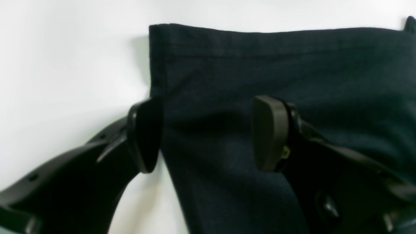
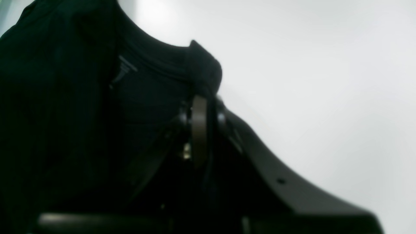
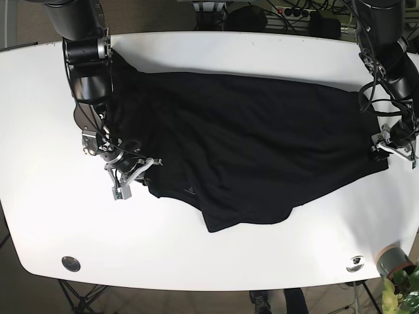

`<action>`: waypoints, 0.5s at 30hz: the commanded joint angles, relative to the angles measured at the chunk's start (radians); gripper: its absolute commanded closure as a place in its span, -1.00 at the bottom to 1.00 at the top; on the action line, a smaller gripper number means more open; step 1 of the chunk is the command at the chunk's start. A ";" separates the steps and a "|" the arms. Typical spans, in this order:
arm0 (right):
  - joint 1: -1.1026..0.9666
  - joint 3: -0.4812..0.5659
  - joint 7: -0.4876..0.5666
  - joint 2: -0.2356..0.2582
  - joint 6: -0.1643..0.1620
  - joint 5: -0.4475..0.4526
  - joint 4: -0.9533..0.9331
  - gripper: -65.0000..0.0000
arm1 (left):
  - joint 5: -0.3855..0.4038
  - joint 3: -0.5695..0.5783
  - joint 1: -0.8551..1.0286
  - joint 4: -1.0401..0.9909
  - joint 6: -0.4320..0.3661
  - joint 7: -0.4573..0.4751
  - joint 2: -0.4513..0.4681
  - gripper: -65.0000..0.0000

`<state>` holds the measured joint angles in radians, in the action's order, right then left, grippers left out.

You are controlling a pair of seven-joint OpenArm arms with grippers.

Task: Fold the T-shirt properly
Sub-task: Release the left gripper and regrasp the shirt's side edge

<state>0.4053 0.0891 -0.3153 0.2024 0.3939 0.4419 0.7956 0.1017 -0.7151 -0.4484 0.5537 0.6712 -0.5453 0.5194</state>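
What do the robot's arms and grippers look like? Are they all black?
Mostly. The left gripper has curved black fingers with small holes and flat, rounded pads. In the base view, the right gripper shows silvery metal parts, and the arms are chunky black cylinders with thin cables.

Right fingers [image 2: 199, 130] blurred, cloth-shrouded.
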 commanded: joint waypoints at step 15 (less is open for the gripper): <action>0.011 -0.001 -0.022 0.009 -0.014 -0.025 0.005 0.92 | 0.048 0.002 0.053 0.138 -0.003 -0.042 0.026 -0.21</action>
<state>0.4053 0.0910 -0.3138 0.2020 0.3935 0.4419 0.7956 0.1425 -0.7101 -0.3771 0.7074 0.6666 -0.5987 0.5194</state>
